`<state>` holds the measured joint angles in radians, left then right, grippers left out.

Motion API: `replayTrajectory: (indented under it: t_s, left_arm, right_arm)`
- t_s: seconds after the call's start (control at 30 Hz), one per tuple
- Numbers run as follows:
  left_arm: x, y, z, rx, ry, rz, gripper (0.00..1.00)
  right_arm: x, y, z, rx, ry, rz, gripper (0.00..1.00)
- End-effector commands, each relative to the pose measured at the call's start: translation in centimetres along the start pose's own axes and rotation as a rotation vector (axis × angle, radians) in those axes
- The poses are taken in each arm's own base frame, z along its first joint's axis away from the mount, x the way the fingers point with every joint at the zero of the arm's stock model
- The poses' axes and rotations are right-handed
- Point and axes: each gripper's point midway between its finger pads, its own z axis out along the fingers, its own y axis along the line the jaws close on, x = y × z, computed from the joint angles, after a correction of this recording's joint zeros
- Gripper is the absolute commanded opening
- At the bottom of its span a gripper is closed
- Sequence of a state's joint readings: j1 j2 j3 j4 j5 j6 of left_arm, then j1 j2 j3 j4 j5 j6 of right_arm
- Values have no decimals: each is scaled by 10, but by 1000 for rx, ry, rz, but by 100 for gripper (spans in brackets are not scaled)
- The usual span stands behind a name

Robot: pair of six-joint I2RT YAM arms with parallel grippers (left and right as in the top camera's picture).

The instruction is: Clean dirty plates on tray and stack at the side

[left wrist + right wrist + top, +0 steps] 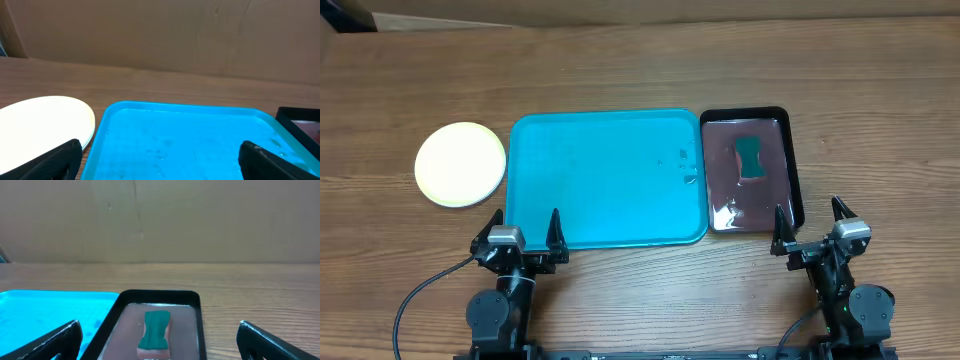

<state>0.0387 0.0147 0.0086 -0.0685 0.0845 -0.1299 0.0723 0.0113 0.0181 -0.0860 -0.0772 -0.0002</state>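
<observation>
Turquoise tray mid-table, pale yellow-green plate on table just left of it. Left gripper jaws apart at tray's near edge, plate farther left. Right gripper apart too, beside black tray near end.

open table behind tray, plate left, black tray right

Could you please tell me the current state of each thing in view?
turquoise tray: holds no plates, a few drops near its right edge.
yellow-green plate: lying left of the tray, no smears visible; plates beneath cannot be told.
black tray: filled with murky liquid.
green sponge: lying in that liquid.
left tool: open, holding nothing.
right tool: open, holding nothing.
</observation>
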Motion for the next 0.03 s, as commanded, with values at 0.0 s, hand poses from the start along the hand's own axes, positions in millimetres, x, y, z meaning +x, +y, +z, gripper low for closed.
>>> replayTrajectory:
  t_s: [0.0]
  left_arm:
    - [0, 1, 0, -8, -5, 16, 100]
  right_arm:
    - [1, -3, 0, 13, -5, -5, 100]
